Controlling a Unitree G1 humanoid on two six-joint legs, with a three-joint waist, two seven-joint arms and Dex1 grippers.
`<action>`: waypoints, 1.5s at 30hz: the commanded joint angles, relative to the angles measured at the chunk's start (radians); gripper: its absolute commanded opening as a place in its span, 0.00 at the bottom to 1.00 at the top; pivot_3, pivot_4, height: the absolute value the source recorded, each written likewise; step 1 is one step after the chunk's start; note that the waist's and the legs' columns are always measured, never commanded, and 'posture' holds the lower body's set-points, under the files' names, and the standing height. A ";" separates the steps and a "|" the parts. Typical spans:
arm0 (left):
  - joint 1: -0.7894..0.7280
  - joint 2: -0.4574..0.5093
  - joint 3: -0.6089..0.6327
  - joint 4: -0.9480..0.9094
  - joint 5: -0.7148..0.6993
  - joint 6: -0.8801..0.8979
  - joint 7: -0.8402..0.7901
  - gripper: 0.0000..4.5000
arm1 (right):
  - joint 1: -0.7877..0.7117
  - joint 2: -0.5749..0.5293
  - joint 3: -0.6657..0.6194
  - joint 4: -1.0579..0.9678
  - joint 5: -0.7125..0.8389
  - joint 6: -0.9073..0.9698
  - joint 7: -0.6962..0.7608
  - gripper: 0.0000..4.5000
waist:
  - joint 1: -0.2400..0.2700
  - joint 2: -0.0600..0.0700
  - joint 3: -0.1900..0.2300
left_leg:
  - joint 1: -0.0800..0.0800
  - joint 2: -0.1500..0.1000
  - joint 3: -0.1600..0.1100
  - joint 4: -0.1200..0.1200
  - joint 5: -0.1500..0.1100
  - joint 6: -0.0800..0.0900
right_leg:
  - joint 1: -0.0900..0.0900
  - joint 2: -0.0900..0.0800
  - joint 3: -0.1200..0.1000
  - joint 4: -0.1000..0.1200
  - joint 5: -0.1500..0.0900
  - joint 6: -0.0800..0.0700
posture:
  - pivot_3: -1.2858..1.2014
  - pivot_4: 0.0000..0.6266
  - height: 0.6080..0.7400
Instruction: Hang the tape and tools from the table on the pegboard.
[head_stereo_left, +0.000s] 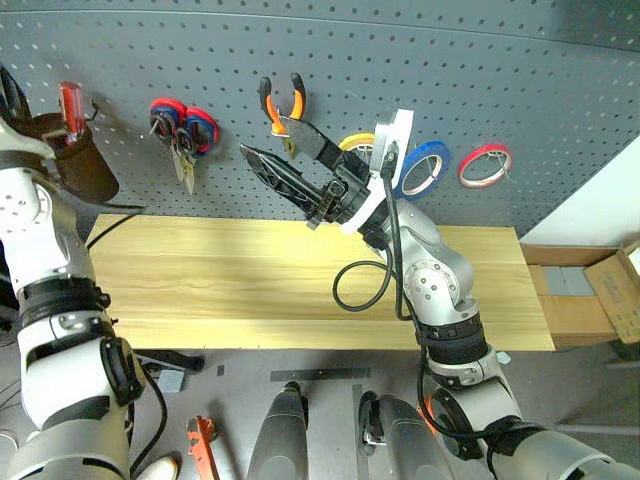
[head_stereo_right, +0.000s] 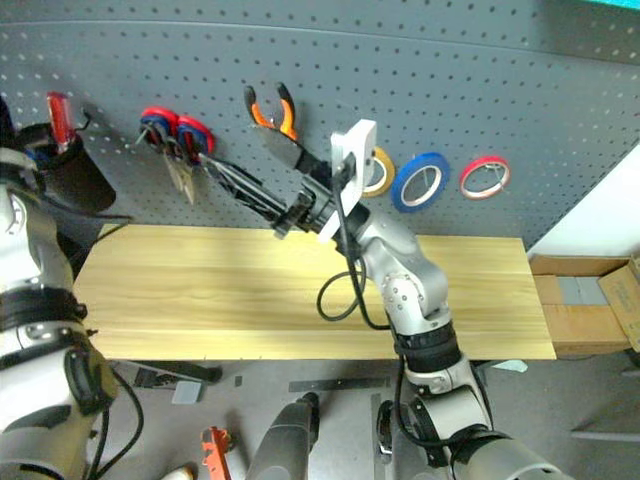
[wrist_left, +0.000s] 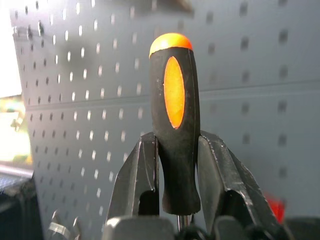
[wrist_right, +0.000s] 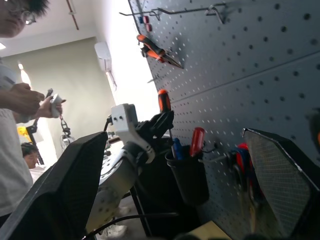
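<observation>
My left gripper (wrist_left: 178, 140) is shut on the orange-and-black handle of the slim screwdriver (wrist_left: 175, 120), close in front of the dark grey pegboard (head_stereo_left: 500, 60). In the right wrist view this screwdriver (wrist_right: 163, 100) hangs just above a black cup. My right gripper (head_stereo_left: 264, 137) stands open and holds nothing; it points left over the light wood table (head_stereo_left: 220, 290), its upper finger just below the orange-handled pliers (head_stereo_left: 283, 105), which hang on the board. The blue tape (head_stereo_left: 424, 168) hangs on the board behind my right wrist.
A dark cup (head_stereo_left: 80, 160) at the board's left holds a red-handled screwdriver (head_stereo_left: 72, 105). Red-and-blue scissors (head_stereo_left: 185, 130), a yellow roll (head_stereo_left: 355, 143) and a red roll (head_stereo_left: 485, 165) also hang there. Cardboard boxes (head_stereo_left: 600, 300) sit right of the table. A person (wrist_right: 15, 100) stands nearby.
</observation>
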 joint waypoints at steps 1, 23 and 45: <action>0.089 -0.015 0.044 -0.187 -0.021 0.068 0.045 0.16 | -0.004 -0.002 -0.002 -0.042 0.002 -0.011 -0.003 1.00 | -0.002 0.000 0.000 | 0.000 0.000 0.000 0.000 0.000 0.000 | 0.000 0.000 0.000 0.000 0.000 0.000 | 0.60 0.40 1.00; 0.158 -0.086 0.052 -0.359 -0.072 0.281 0.090 0.99 | 0.010 -0.020 0.019 -0.048 -0.018 -0.018 0.015 1.00 | 0.003 0.000 0.000 | 0.001 0.001 0.000 0.000 0.000 0.000 | 0.001 0.000 0.005 0.000 -0.001 0.001 | 0.60 0.40 1.00; 0.595 -0.407 -0.094 -0.983 -0.187 0.569 0.112 0.99 | 0.280 -0.294 0.019 -0.288 -0.102 0.033 -0.011 1.00 | 0.010 -0.001 -0.002 | 0.002 0.000 0.000 0.000 0.000 0.000 | 0.004 -0.003 0.006 -0.001 -0.001 0.001 | 0.60 0.36 1.00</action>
